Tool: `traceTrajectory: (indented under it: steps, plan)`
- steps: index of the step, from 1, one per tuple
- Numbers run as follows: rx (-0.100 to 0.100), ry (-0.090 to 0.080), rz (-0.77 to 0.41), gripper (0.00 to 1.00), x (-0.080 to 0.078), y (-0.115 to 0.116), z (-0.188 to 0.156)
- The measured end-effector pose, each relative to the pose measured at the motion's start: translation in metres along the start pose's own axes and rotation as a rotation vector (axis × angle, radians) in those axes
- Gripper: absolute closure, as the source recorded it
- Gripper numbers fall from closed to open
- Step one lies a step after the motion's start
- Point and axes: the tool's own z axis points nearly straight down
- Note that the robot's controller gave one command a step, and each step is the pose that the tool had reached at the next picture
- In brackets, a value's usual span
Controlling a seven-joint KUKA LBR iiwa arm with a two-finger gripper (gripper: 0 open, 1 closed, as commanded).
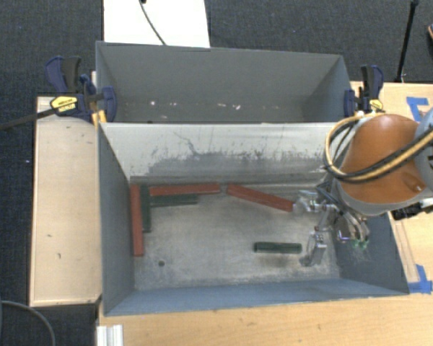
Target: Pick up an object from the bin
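Here lie three red bars [184,190], three dark bars [278,248].

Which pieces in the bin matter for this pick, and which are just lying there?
In play: gripper; dark floor bar next to it.
Lying about: slanted red bar; back-wall red bar; left-wall red bar; dark corner bars.

The round orange arm cover [379,168] hides the grey metal bin's [238,295] right wall; the slanted reddish-brown strip's [260,197] right end vanishes behind the gripper [315,256].
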Motion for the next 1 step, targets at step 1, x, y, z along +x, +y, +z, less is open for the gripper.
traceTrajectory:
  steps: [1]
  plan:
    - [-0.006, 0.007, -0.012, 0.0, -0.0141, 0.0186, 0.0636]
